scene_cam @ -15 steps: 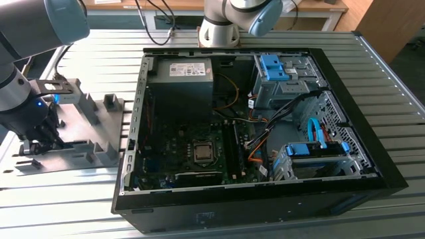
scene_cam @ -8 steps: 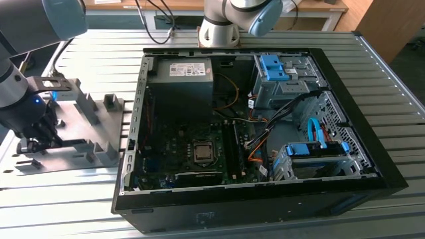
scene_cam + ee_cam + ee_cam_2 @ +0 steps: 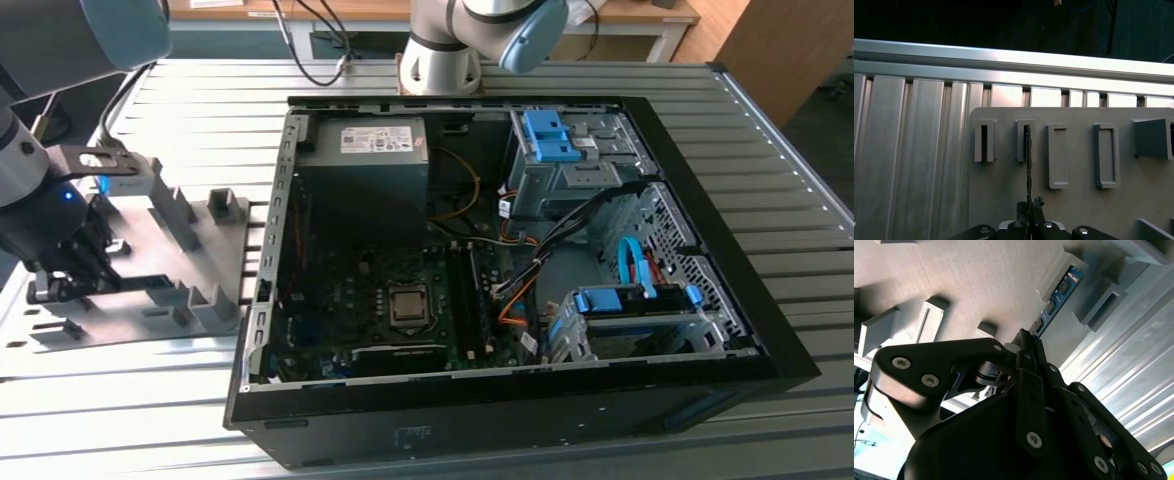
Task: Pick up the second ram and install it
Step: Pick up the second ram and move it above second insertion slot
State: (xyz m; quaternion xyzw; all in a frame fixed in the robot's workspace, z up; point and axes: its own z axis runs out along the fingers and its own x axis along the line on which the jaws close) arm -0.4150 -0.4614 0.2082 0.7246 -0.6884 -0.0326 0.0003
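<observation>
Second ram (image 3: 1057, 296) in holder (image 3: 999, 185) slot, downward-pointing tool (image 3: 1029, 206) clamping it

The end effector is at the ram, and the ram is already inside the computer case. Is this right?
Not quite. The end effector is at the ram, but the ram is not inside the case. It stands in a slot of the grey holder on the table, outside the case. The second wrist view shows this.

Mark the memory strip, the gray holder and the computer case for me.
memory strip (image 3: 1059, 294): second wrist view, blue face with chips.
gray holder (image 3: 1079, 165): first wrist view, bare plate between pockets.
computer case (image 3: 741, 290): exterior view, black side wall.
</observation>
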